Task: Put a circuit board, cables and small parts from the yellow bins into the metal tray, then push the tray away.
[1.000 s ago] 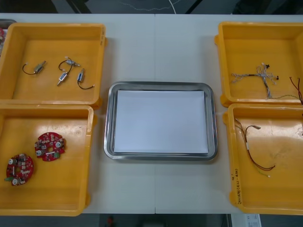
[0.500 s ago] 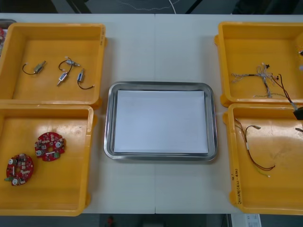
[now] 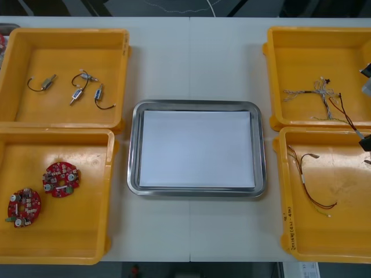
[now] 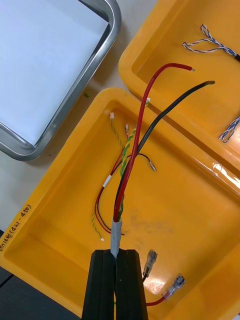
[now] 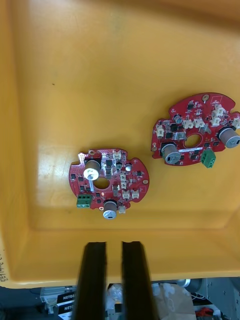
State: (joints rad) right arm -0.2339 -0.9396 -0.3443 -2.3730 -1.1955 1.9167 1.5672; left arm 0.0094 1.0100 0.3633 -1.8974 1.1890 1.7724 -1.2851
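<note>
A red and black cable (image 4: 116, 233) is pinched in the right gripper (image 4: 117, 252), whose black fingers press together on its pale sleeve. From the sleeve the red lead and the black lead rise away from the fingertips and spread apart, their bare ends hanging over the far right bin. Two small metal terminals on thin leads hang just beside the right finger.

In the front view the right gripper (image 3: 366, 143) sits at the table's right edge over the near right bin (image 3: 348, 231), with the held cable (image 3: 342, 110) slanting away from it toward the far right bin (image 3: 307, 58).

Under the held cable, on the floor of the near right bin (image 4: 190, 215), a red and yellow cable (image 4: 107, 182) lies loose, ahead of the fingertips. Farther out, in the far right bin (image 4: 175, 30), lie twisted blue and white cables (image 4: 210, 42).

The metal tray (image 4: 80, 85), white inside, lies well off to the side of the gripper, across a strip of table.

The left gripper (image 5: 114, 245) hovers over the near rim of the near left bin (image 5: 100, 75), its fingers drawn close with a narrow slit between them and nothing in it. Ahead of the fingertips lie two round red circuit boards (image 5: 107, 182), one near and one farther off, apart from each other.

The far left bin (image 3: 64, 40) holds small metal parts (image 3: 75, 87).
</note>
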